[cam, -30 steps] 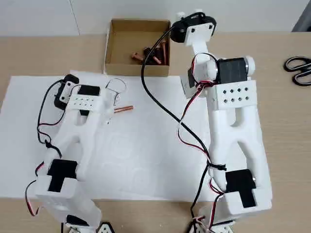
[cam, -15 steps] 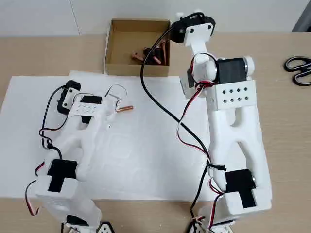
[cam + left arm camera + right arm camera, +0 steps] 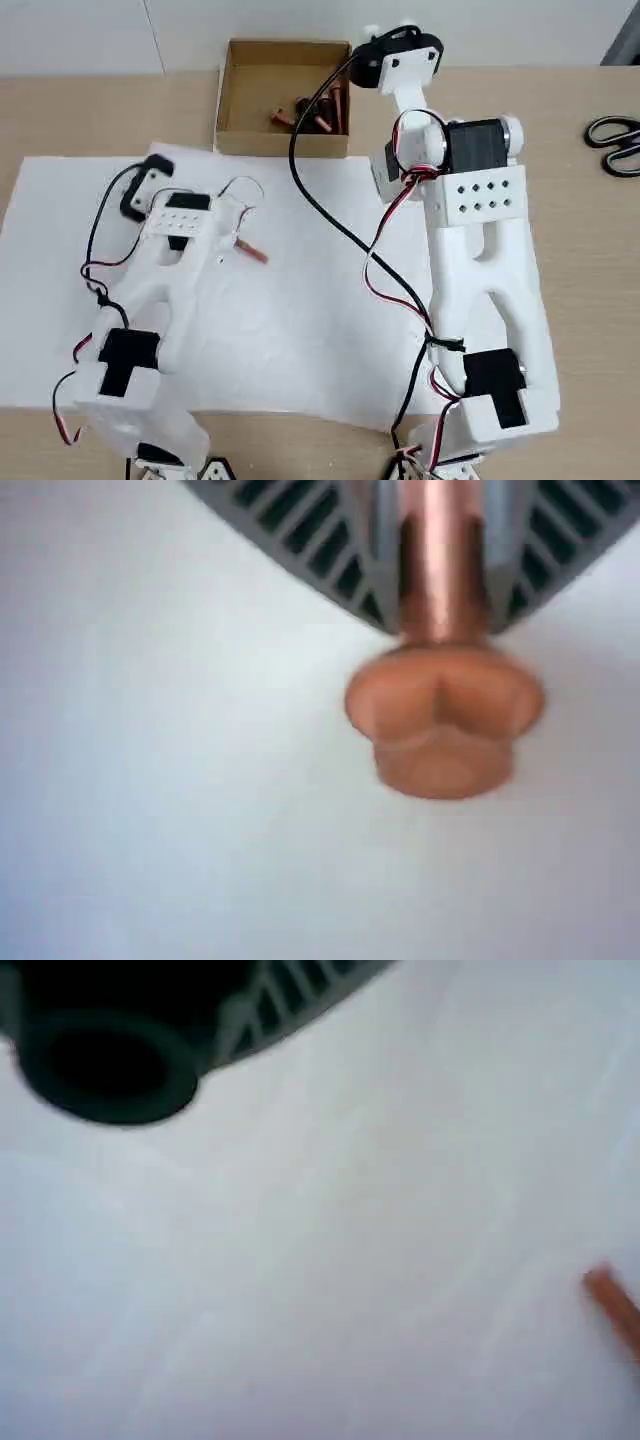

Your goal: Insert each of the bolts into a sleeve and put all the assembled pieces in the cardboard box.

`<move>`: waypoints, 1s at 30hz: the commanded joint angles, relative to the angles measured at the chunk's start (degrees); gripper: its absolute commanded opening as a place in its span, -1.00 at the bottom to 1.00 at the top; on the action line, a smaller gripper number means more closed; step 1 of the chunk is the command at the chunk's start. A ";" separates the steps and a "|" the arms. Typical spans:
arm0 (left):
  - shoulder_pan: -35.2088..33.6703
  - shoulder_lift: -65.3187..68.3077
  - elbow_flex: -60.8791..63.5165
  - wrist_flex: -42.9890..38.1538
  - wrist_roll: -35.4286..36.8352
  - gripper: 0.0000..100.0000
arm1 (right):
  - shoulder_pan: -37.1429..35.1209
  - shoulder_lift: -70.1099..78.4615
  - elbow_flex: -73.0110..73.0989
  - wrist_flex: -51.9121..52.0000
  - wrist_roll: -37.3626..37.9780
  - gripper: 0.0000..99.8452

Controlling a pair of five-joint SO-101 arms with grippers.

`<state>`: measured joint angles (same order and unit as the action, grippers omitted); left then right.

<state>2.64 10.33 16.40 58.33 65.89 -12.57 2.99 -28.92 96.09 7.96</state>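
My left gripper (image 3: 238, 243) is shut on a copper bolt (image 3: 251, 251) over the white sheet. In the left wrist view the bolt's hex head (image 3: 441, 723) sticks out past the grey ribbed fingers (image 3: 300, 540), with the shaft clamped between them. My right gripper (image 3: 388, 172) hangs below the box's near right corner, holding a black sleeve (image 3: 105, 1065) whose open end faces out. The bolt's tip (image 3: 615, 1308) shows far off in the right wrist view. The cardboard box (image 3: 238, 60) stands at the back with several copper-and-black pieces (image 3: 315, 110) inside.
A white paper sheet (image 3: 300, 330) covers the table's middle and left. Black-handled scissors (image 3: 615, 140) lie at the far right edge. A black cable (image 3: 320, 200) loops from the right arm across the sheet between the two arms.
My left gripper has swung the bolt from lying level to pointing down and to the right, a little nearer the front. The right arm has kept still.
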 commanded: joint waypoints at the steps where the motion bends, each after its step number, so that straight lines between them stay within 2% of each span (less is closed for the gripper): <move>1: 0.62 -8.18 -10.77 14.68 -10.46 -0.99 | -0.04 -3.47 -0.26 0.04 0.44 -0.99; 6: 0.26 -16.18 -18.68 25.93 -21.54 -0.99 | -0.04 -3.56 -0.35 -0.04 0.53 -0.99; 10: 0.62 -22.07 -19.12 33.14 -26.29 -0.99 | -0.31 -6.81 -0.35 -0.13 0.62 -0.99; 12: 0.62 -25.14 -19.12 36.04 -31.12 -0.99 | -0.48 -9.89 -0.35 -0.13 0.62 -0.99; 16: 0.62 -30.77 -19.03 38.42 -43.96 -0.99 | -0.48 -16.40 -0.26 0.13 0.62 -0.99; 19: 0.88 -34.81 -19.03 38.07 -50.02 -0.99 | -0.48 -22.46 -0.26 0.31 0.62 -0.99; 24: 5.98 -39.91 -19.03 38.33 -51.78 -0.99 | -0.48 -37.85 4.22 0.22 0.62 -0.99; 30: 8.53 -40.62 -19.03 37.71 -51.43 -0.99 | -0.40 -59.21 25.32 -0.40 0.53 -0.99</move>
<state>10.46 -28.44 0.31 96.31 14.64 -12.66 -46.51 -12.92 96.18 7.96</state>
